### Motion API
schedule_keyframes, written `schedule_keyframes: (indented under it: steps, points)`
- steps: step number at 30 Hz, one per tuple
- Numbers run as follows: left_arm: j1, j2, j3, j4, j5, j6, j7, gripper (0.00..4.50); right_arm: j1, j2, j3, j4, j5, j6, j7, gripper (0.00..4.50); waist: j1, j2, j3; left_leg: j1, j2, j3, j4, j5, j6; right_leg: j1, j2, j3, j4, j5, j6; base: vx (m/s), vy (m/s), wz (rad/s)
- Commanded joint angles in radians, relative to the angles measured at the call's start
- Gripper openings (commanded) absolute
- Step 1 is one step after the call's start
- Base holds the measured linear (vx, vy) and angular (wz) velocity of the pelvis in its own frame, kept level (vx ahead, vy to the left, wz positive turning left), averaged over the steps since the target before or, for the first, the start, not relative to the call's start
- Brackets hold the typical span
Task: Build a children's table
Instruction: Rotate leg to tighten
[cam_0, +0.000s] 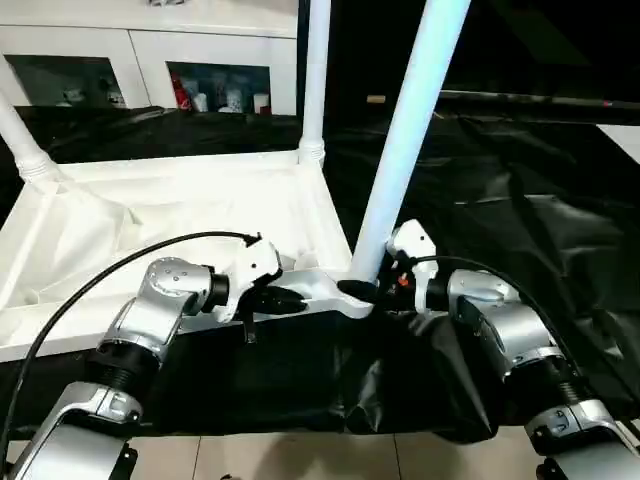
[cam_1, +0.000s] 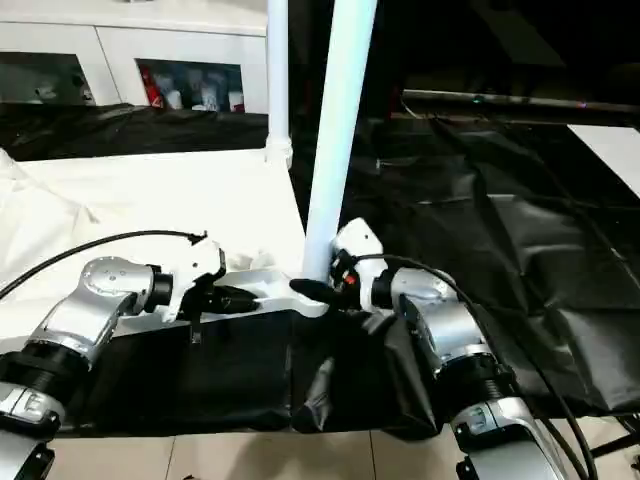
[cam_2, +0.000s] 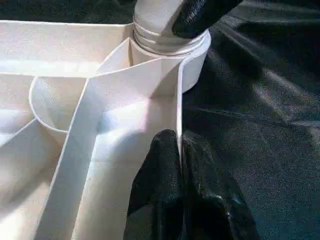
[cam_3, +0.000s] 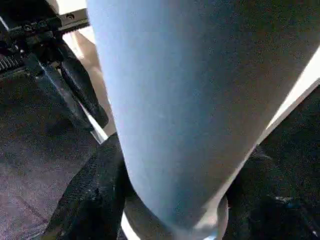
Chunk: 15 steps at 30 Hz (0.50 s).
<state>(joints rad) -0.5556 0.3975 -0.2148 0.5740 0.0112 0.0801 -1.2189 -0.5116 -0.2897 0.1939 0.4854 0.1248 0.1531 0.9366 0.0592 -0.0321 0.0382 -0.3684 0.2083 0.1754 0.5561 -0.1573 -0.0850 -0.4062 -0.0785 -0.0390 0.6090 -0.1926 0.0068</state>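
Observation:
The children's table top (cam_0: 150, 215) lies upside down on the black cloth, ribbed underside up. One white leg (cam_0: 316, 80) stands in the far right socket, and another (cam_0: 22, 145) rises at the far left. A third leg (cam_0: 410, 130) stands tilted in the near right socket (cam_2: 192, 55). My right gripper (cam_0: 362, 291) is shut on this leg's base, one black finger (cam_3: 85, 200) on each side of the tube. Just to the left of that corner, my left gripper (cam_0: 290, 298) is shut on the top's thin near rim (cam_2: 178, 115).
A white glass-door cabinet (cam_0: 150, 60) stands behind the large table. The black cloth (cam_0: 520, 210) spreads to the right and hangs over the front edge, with tiled floor (cam_0: 300, 455) below. A black cable (cam_0: 90, 285) loops over my left arm.

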Motion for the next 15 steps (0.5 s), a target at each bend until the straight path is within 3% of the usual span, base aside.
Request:
schedule_keyframes:
  steps: [1, 11, 13, 15]
  points:
    - [0.025, -0.012, -0.009, -0.007, -0.038, 0.007, -0.03, 0.0, 0.012, -0.016, 0.006, -0.002, -0.014, 0.026, 0.007, 2.21, 0.005, -0.008, -0.051, 0.007, 0.018, 0.005, -0.056, -0.237, 0.028, 0.046, -0.047, 0.033, -0.073, -0.187, -0.195, 0.0, 0.0, 0.0]
    - [0.019, -0.019, -0.006, -0.002, -0.03, 0.013, -0.003, 0.0, 0.029, 0.012, -0.022, -0.006, 0.017, 0.055, -0.03, 2.04, 0.004, -0.008, -0.054, 0.008, 0.015, 0.007, -0.051, -0.213, 0.036, 0.05, -0.045, 0.032, -0.068, -0.139, -0.211, 0.0, 0.0, 0.0]
    - [0.006, -0.034, -0.002, 0.027, -0.008, 0.019, 0.058, 0.0, 0.032, 0.041, -0.043, 0.026, 0.013, 0.054, -0.096, 2.04, 0.003, -0.007, -0.052, 0.007, 0.015, 0.006, -0.052, -0.221, 0.032, 0.048, -0.045, 0.032, -0.069, -0.151, -0.21, 0.0, 0.0, 0.0]
    - [-0.016, -0.056, 0.002, 0.072, 0.024, 0.021, 0.149, 0.0, 0.03, 0.079, -0.073, 0.079, 0.004, 0.043, -0.201, 2.02, 0.001, -0.006, -0.048, 0.011, 0.015, 0.005, -0.057, -0.261, 0.013, 0.044, -0.047, 0.032, -0.077, -0.231, -0.194, 0.0, 0.0, 0.0]
